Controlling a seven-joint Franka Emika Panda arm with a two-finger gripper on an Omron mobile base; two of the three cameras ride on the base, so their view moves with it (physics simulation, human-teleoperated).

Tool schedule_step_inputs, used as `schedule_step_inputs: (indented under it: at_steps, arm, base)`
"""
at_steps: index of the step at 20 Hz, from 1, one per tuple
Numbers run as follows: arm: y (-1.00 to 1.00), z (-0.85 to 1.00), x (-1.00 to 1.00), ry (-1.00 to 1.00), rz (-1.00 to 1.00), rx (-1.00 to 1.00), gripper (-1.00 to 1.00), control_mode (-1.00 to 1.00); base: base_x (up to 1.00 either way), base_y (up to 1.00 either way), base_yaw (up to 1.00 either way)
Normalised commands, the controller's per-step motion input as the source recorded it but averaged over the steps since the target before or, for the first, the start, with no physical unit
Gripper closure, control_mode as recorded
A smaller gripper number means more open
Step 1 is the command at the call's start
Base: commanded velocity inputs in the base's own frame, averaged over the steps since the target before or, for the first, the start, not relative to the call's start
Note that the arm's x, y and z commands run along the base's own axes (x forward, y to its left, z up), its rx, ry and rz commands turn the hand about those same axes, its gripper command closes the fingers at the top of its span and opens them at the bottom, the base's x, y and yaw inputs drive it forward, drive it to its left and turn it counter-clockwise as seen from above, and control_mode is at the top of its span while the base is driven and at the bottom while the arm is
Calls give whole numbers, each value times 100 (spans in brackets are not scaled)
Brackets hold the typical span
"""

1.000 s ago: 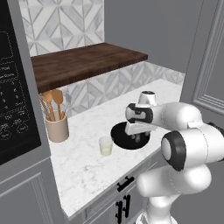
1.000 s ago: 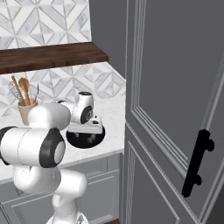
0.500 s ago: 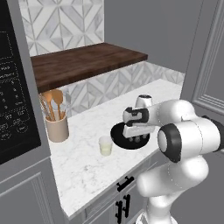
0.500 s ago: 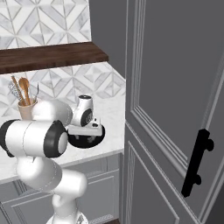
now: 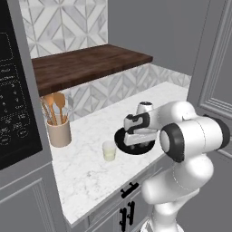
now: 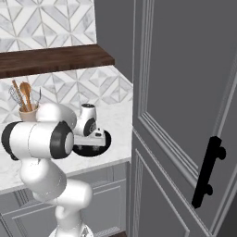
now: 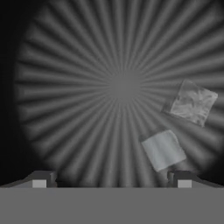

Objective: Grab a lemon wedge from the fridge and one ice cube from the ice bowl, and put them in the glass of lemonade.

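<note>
While I hang over the ice bowl (image 7: 65, 52), my jaws are wide apart.
I should centre my jaws over the nearer ice cube (image 7: 163, 150), then lower and pinch gently.

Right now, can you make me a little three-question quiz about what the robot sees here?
1. True or false: the gripper has its jaws wide open above the ice bowl.
2. How many ice cubes lie in the bowl in the hand view? A) none B) two C) five
3. On the counter, what stands between the tan cup with wooden spoons and the ice bowl?

Key:
1. True; nothing is held between the tips.
2. B, one ice cube near the right fingertip and another ice cube farther off.
3. The glass of lemonade.
</note>
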Motion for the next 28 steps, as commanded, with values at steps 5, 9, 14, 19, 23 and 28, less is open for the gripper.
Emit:
schedule_step_inputs:
  at_steps: [5,9,14,19,23,28]
  arm:
    - [28,0,4,2,0,0,-100,-100]
    - [6,1,1,2,0,0,-100,-100]
    - [-17,9,13,1,-4,0,-100,-100]
    - [-9,0,30,6,-15,0,-100,-100]
    - [-5,-8,0,0,-8,0,-100,-100]
    - [-6,-8,0,0,-2,0,-100,-100]
  base:
    - [0,0,0]
    - [0,0,0]
    - [0,0,0]
    - [0,0,0]
    - [0,0,0]
    - [0,0,0]
